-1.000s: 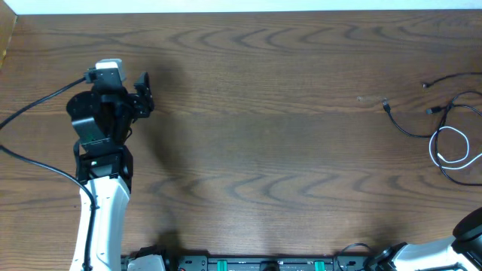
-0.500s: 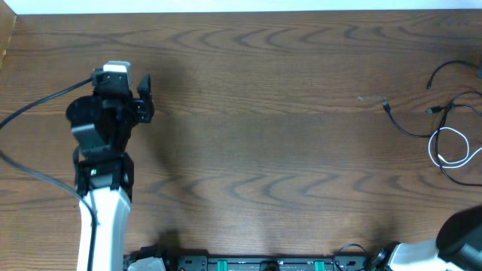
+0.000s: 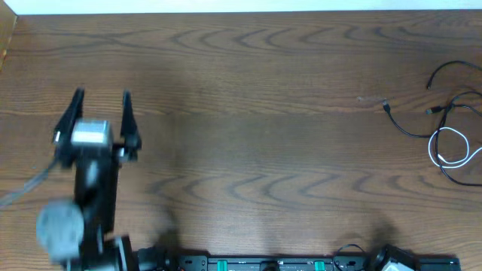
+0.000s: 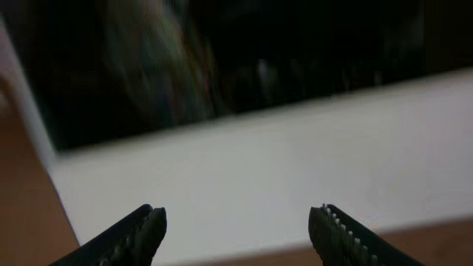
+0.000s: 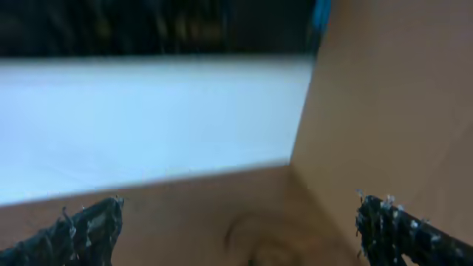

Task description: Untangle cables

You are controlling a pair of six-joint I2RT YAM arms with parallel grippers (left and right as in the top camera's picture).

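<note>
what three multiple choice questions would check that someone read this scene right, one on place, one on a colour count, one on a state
1. Where do the cables lie on the table?
A. near the left edge
B. at the centre
C. near the right edge

2. How many cables are white?
A. one
B. none
C. three

3. The left gripper is:
A. shut on a cable
B. open and empty
C. shut and empty

Answers:
1. C, the overhead view shows them bunched by the right edge.
2. A, a single white loop lies among black cords.
3. B, its fingers stand wide apart with nothing between them.
</note>
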